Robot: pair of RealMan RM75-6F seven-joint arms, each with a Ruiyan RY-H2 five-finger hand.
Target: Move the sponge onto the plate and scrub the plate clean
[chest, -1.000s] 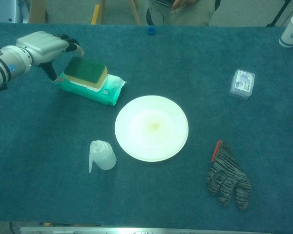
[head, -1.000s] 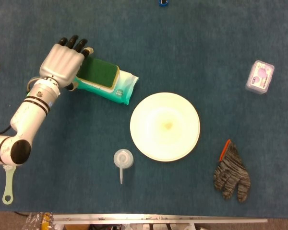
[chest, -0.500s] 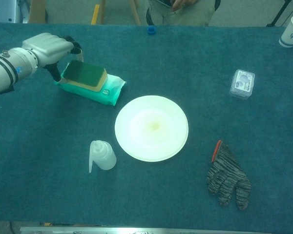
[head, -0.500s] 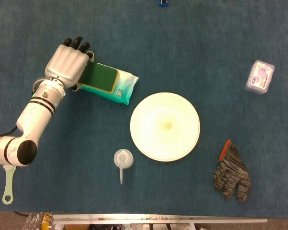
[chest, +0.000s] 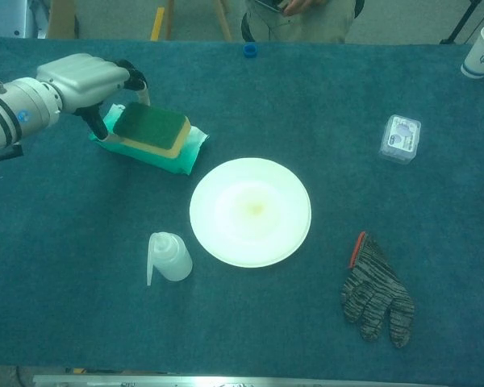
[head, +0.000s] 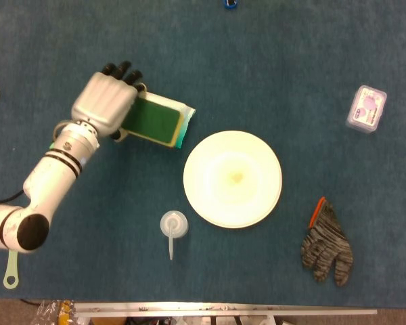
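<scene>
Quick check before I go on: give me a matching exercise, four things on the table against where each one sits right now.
Things:
1. sponge
2. plate
3. squeeze bottle
4. glove

Places:
A. right of the plate, nearer the front edge
B. on the wipes pack, at the left hand
C. table middle
D. just left of the plate's front edge

Pairs: 1-B, 2-C, 3-D, 4-A

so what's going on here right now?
The left hand is gripping the green-topped sponge by its left end, with the sponge over the teal wipes pack; whether it still touches the pack is unclear. The pale plate, with a small yellowish stain in the middle, sits untouched to the right. A squeeze bottle, a knit glove and a small plastic box lie around it. The right hand is not in view.
</scene>
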